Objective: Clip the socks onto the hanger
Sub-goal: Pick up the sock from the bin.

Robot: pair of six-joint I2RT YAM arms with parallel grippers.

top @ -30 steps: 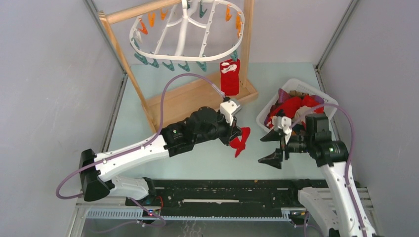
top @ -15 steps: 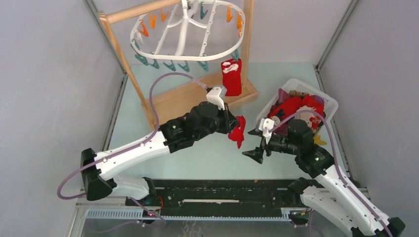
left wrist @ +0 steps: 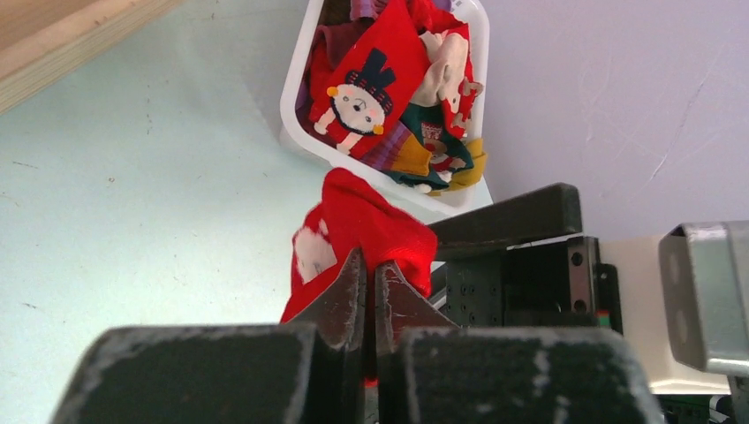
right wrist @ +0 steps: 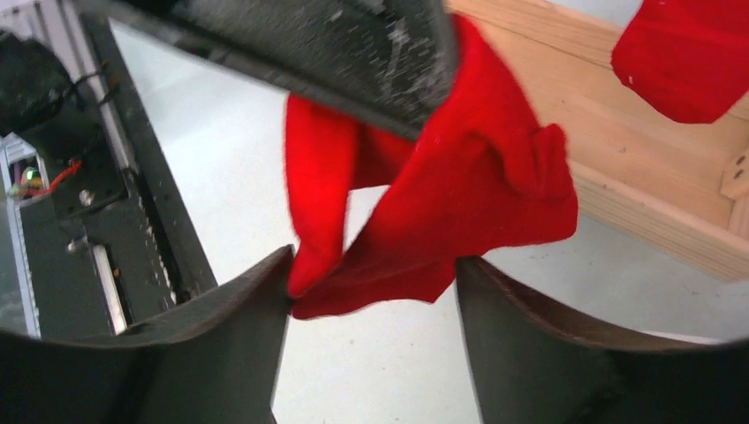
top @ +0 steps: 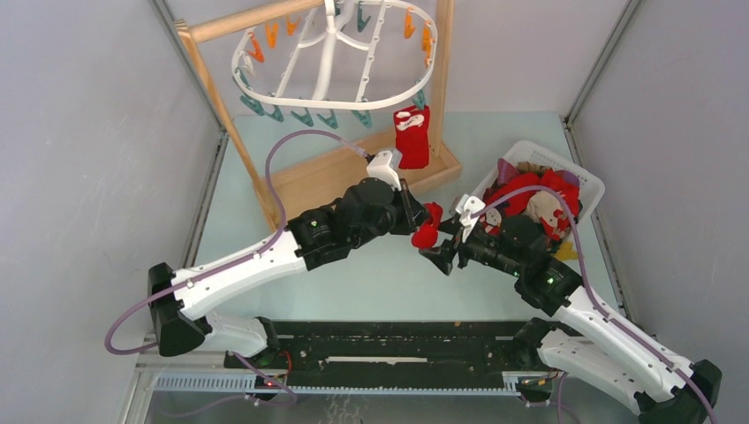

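My left gripper [top: 420, 223] is shut on a red sock [top: 427, 226], which dangles above the table's middle. The left wrist view shows the fabric pinched between the shut jaws [left wrist: 369, 265], with the sock [left wrist: 366, 221] bulging beyond them. My right gripper [top: 439, 249] is open just right of it. In the right wrist view the sock's lower end [right wrist: 424, 221] hangs between the spread fingertips [right wrist: 371, 291] and touches the left finger [right wrist: 256, 300]. The white hanger [top: 327, 66] hangs at the back, and another red sock [top: 412, 137] is clipped to its near right rim.
A wooden stand [top: 353, 177] with a tray base holds the hanger at the back. At the right stands a white basket [top: 530, 150] of several more socks, also seen in the left wrist view [left wrist: 296, 106]. A black rail runs along the near edge.
The right arm swung left from beside the basket to the hanging sock, its jaws narrowing a little. The left gripper carried the sock slightly back and up.
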